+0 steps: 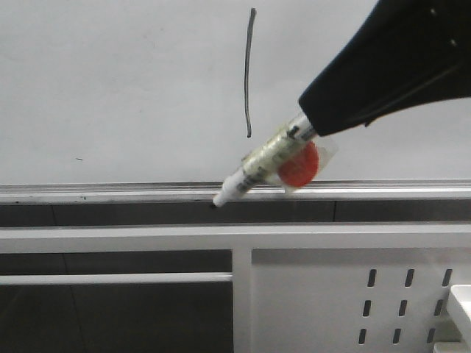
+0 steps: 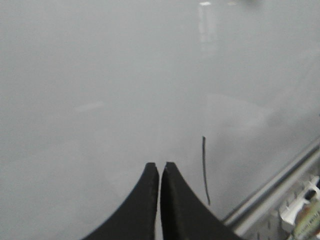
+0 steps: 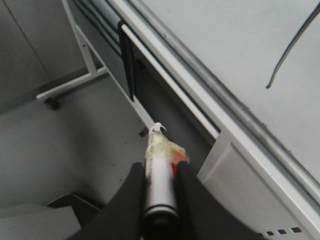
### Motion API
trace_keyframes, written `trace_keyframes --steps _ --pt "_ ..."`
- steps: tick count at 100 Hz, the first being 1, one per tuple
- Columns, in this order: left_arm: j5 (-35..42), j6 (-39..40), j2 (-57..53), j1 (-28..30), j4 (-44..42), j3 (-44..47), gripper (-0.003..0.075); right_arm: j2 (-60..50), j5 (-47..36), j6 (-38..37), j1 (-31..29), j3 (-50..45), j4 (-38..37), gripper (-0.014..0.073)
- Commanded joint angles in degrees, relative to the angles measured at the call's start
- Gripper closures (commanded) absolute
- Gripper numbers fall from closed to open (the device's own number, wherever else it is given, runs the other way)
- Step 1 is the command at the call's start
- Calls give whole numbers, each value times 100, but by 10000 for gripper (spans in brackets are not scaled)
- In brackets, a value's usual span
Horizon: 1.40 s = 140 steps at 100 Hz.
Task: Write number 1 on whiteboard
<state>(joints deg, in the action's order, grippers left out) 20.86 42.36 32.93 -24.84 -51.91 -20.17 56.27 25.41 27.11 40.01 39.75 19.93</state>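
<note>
Right now my right gripper (image 3: 159, 182) is clamped on a marker (image 1: 259, 166), its two black fingers (image 3: 131, 192) pressing the barrel from either side. The marker is white, wrapped in yellowish tape, with a round red-orange piece (image 1: 299, 165) stuck beside the barrel near where I hold it. It slants down and toward my left side in the front view, and its tip (image 1: 218, 200) sits at the silver tray rail (image 1: 110, 193) along the lower edge of the whiteboard (image 1: 125, 88). Whether the tip touches the rail I cannot tell.

Up on the whiteboard stands the number 1 (image 1: 249, 72), a thin dark stroke, slightly curved, running top to bottom. Its lower end stops above the rail, just above and a little to the right of the marker's tip in the front view. The marker is off the stroke.

My left gripper (image 2: 160, 167) holds nothing; its two black fingers (image 2: 142, 200) are drawn together with only a thin slit between them. It points at the board's pale surface, with the stroke just beside it in its wrist view.

Below the rail, a white perforated panel (image 1: 353, 294) fills the lower right of the front view.
</note>
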Motion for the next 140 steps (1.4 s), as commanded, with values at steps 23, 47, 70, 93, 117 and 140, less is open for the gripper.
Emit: trace_keyframes --steps 23,47,70,93,117,140 --pt "980 60 1781 -970 -1155 -187 447 393 807 27 12 1260 -454 663" --pt "1389 -50 2904 -1035 -1323 -359 405 622 1352 27 159 1877 -469 663" --pt "1496 -149 3296 -1035 -1312 -743 405 711 1367 27 452 1999 -469 663" --pt "1615 -153 3522 -1035 -1324 -866 405 773 1221 27 519 2036 -458 663" --pt "1727 -153 3632 -1035 -1324 -866 405 773 1183 27 519 2036 -433 663" --pt "1751 -162 3685 -1035 -1324 -866 405 773 1183 27 519 2036 -406 663"
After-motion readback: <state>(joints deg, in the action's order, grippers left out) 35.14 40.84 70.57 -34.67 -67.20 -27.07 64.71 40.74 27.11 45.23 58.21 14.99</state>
